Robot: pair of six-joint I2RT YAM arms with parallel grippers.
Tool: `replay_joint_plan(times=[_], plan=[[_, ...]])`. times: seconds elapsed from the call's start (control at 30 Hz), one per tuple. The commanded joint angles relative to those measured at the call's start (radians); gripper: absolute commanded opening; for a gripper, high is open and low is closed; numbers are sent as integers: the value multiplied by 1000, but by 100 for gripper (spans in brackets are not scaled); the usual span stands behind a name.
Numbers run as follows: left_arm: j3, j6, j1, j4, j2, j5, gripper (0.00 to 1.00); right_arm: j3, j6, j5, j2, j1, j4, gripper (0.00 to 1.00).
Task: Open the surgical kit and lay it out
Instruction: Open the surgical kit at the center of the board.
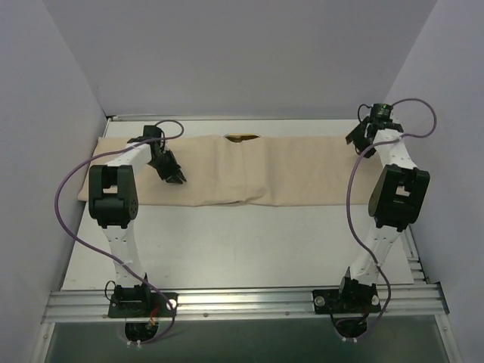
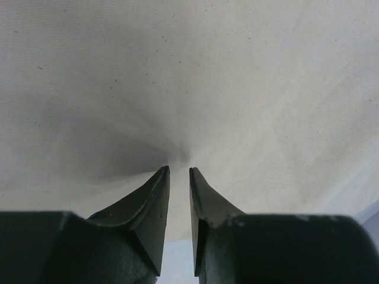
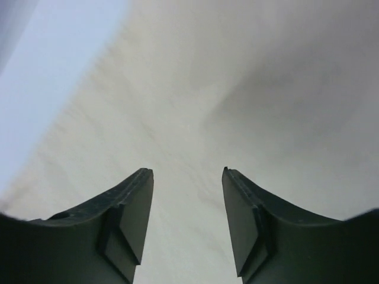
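Top external shows cloth wrap (image 1: 302, 174) hiding most of tray (image 1: 242, 138).

You've got plain pale lavender walls (image 1: 242, 53) on three sides, a white tabletop (image 1: 249, 242), and an aluminium rail (image 1: 242, 302) along your near edge

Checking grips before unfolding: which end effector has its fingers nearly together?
The left end effector: its fingers sit close together, the cloth wrap puckering at their tips. The right end effector has its fingers wide apart.
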Motion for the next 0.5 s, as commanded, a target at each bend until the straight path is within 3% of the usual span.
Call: replay_joint_plan(times=[0.0, 0.03, 0.13, 0.23, 0.47], plan=[[12, 55, 4, -21, -62, -9, 29, 280, 2, 128, 56, 2, -44, 52], [4, 62, 4, -18, -70, -8, 29, 330, 11, 145, 83, 4, -66, 59], [-16, 85, 4, -16, -82, -9, 29, 536, 40, 179, 222, 2, -128, 69], [-31, 88, 5, -16, -88, -3, 29, 738, 57, 196, 366, 2, -206, 71], [-20, 63, 5, -14, -73, 26, 29, 765, 80, 232, 457, 4, -168, 74]])
